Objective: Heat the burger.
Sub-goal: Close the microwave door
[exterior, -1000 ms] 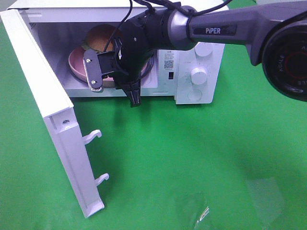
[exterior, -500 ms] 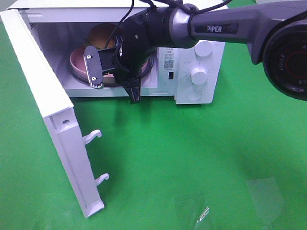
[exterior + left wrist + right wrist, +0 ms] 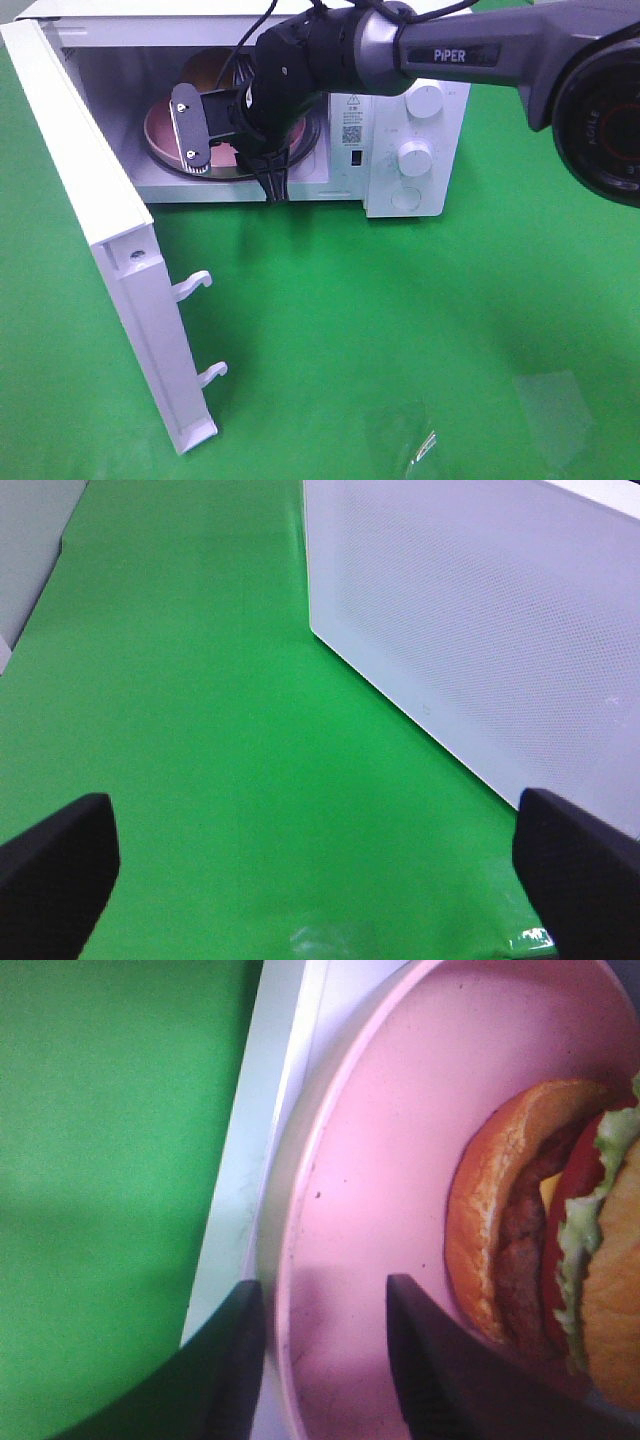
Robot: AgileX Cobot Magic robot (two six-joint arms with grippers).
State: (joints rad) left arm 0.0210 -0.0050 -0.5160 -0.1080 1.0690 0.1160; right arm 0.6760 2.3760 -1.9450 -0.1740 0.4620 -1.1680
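The burger lies on its side on a pink plate, showing bun, patty and green lettuce. In the exterior high view the burger and plate sit inside the open microwave. My right gripper reaches into the microwave's mouth. Its two dark fingers straddle the plate's near rim with a gap on both sides, so the right gripper is open. The left gripper is open over green cloth, holding nothing.
The microwave door swings wide open to the left, with latch hooks along its edge. Knobs sit on the right-hand panel. A clear plastic wrapper lies at the front. A white perforated panel stands close to the left gripper.
My right arm has pushed further into the microwave and the plate with the burger sits deeper inside. The right jaws have parted from the plate rim. The left gripper has not moved.
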